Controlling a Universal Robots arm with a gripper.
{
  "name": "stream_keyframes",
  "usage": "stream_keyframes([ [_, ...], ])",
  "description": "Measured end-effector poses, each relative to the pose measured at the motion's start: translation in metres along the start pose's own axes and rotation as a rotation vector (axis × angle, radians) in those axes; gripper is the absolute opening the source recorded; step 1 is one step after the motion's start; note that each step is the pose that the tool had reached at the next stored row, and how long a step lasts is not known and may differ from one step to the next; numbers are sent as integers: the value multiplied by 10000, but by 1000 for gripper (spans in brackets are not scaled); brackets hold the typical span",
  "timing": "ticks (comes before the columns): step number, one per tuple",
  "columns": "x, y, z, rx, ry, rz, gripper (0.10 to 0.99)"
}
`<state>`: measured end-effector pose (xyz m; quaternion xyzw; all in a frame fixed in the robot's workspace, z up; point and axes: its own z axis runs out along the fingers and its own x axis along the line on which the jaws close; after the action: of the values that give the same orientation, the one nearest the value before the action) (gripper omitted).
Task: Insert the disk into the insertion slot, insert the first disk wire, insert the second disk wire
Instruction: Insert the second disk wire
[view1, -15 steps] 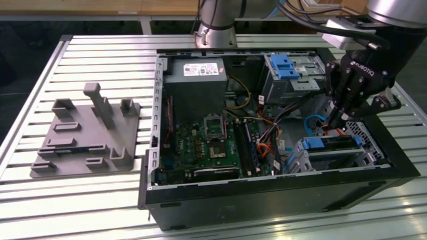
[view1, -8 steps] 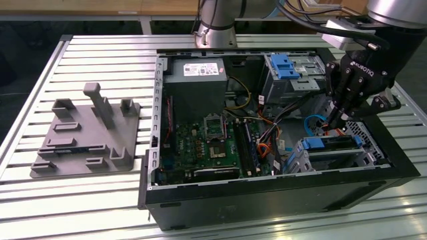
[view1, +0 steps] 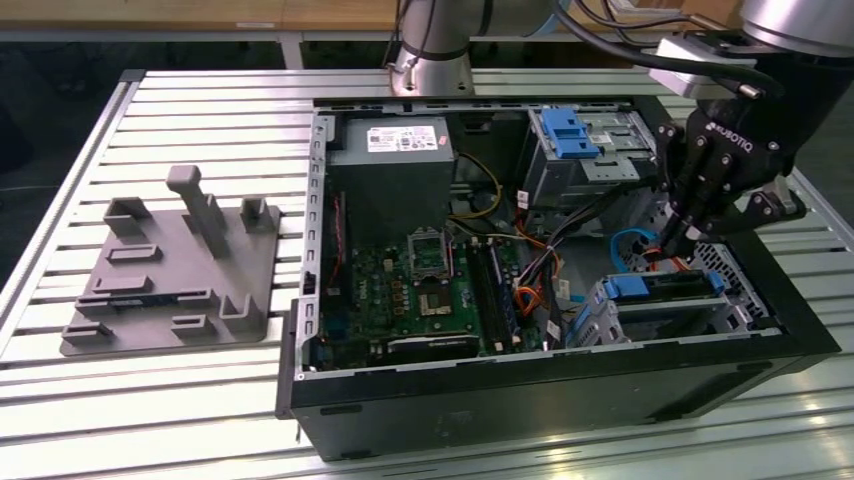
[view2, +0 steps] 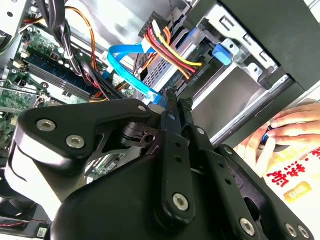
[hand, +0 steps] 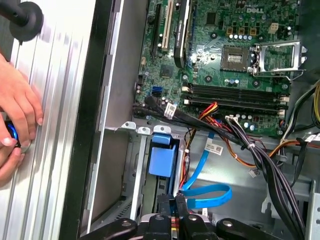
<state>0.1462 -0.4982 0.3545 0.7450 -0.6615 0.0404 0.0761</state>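
Inside the open computer case (view1: 534, 400), the gripper (view1: 677, 243) hangs over the disk (view1: 661, 288), already seated in the insertion slot (view1: 674, 312) near the case's front corner, fingers clenched on a connector of the blue wire (hand: 207, 192). Misalignment could likely bend the plug.

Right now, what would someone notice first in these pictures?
An open computer case on a slatted metal table, its green motherboard showing. The robot's black hand reaches inside near the exterior view's right, just above the blue-framed disk. A curly blue cable lies beside it.
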Motion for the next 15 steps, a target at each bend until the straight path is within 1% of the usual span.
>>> stream_keyframes([
  [4,7,-52,-2,-11,-2,37,161],
  [8,9,-53,3,-67,-28,385,161],
  [11,8,-53,6,-111,-70,664,161],
  [15,32,-51,13,-136,-112,842,161],
])
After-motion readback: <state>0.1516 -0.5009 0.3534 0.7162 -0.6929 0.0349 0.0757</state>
